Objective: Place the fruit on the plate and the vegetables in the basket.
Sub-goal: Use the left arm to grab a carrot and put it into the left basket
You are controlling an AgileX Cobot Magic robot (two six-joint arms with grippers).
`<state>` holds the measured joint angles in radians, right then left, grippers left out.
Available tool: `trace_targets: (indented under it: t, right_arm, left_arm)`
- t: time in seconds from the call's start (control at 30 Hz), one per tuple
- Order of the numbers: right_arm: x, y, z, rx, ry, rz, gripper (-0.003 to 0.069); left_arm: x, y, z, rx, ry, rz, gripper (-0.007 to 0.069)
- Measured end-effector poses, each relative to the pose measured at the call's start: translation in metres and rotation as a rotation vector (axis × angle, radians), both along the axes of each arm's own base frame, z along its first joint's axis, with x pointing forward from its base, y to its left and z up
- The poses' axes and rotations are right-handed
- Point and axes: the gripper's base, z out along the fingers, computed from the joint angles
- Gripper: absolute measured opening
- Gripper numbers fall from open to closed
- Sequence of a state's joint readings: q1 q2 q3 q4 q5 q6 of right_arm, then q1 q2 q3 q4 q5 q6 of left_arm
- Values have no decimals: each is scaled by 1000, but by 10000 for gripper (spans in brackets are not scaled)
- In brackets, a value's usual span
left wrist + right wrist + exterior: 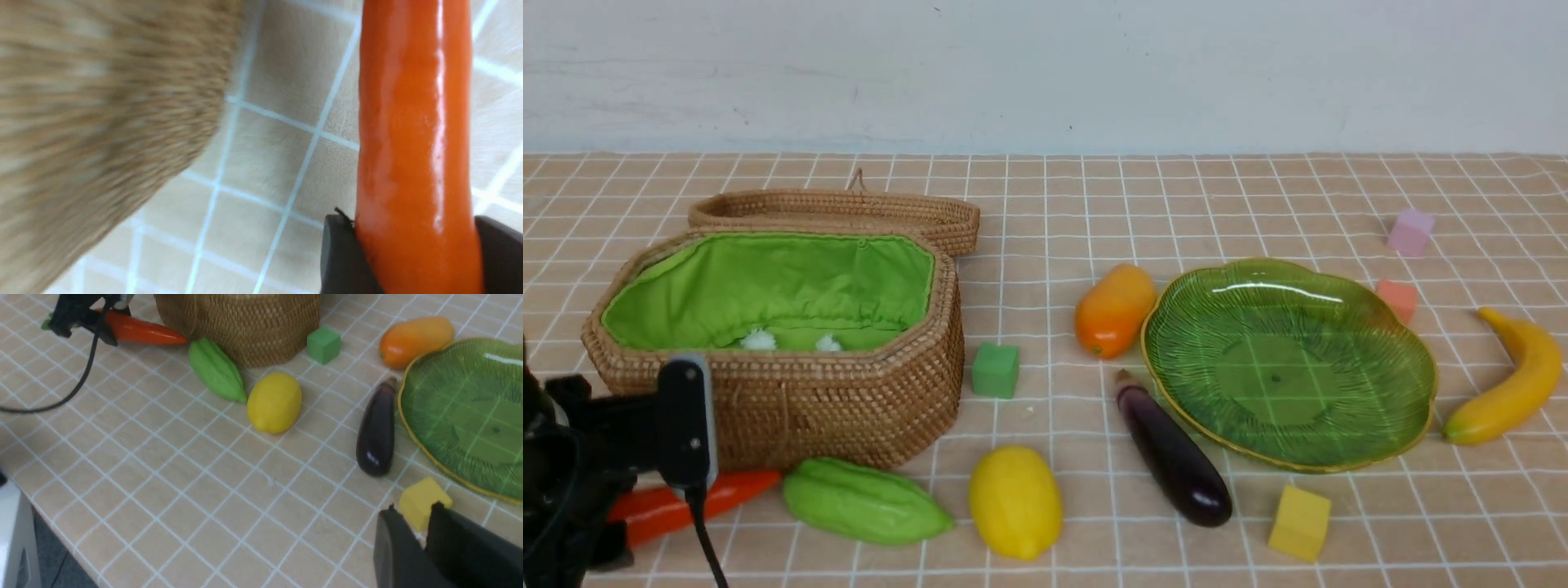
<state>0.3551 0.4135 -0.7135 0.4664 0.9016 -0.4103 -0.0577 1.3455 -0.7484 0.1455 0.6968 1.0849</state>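
Table (pixel 1094 204) is surfaced in beige with a white grid. On the left the basket (pixel 849 400) is set, lid (pixel 849 208) folded back. Carrot (pixel 735 490) (contact with the surface not confirmable), gourd (pixel 862 501) and lemon (pixel 1015 501) are lined up along its front, and the green cube (pixel 995 370) is placed by its right wall. On the right the plate (pixel 1290 359) is flanked by the mango (pixel 1115 310) and eggplant (pixel 1172 449) on its left and the banana (pixel 1511 380) on its right. The yellow cube (pixel 1298 523) is in front, salmon cube (pixel 1398 298) and pink cube (pixel 1410 231) behind.
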Motion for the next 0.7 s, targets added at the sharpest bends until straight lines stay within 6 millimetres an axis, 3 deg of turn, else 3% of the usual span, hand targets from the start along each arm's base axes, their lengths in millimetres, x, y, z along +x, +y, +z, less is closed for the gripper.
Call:
trace_targets:
  t: [0.2,0.3,0.37,0.5,0.53,0.6,0.63,0.67,0.7]
  right_arm:
    - [4,1,9,84,-65,-28,149]
    - [4,2,12,121,-79,-34,151]
    - [5,2,13,139,-82,-34,151]
    - [4,4,16,186,-77,-26,151]
    - [4,4,16,196,-74,-24,151]
    - [3,5,16,199,-71,-21,151]
    - [3,5,16,205,-65,-17,151]
    - [3,5,16,205,-63,-15,151]
    - [2,6,16,205,-55,-10,151]
  left_arm:
    - [-39,-22,82,-85,-324,-39,363]
    - [-40,-24,115,-108,-485,-58,363]
    - [-34,-25,125,-114,-525,-62,363]
    - [10,-34,135,-132,-555,-56,363]
    - [30,-38,131,-133,-542,-55,363]
    - [44,-40,125,-131,-526,-55,363]
    - [62,-44,116,-124,-500,-55,363]
    - [64,-44,115,-122,-496,-55,363]
    - [80,-47,105,-103,-471,-63,363]
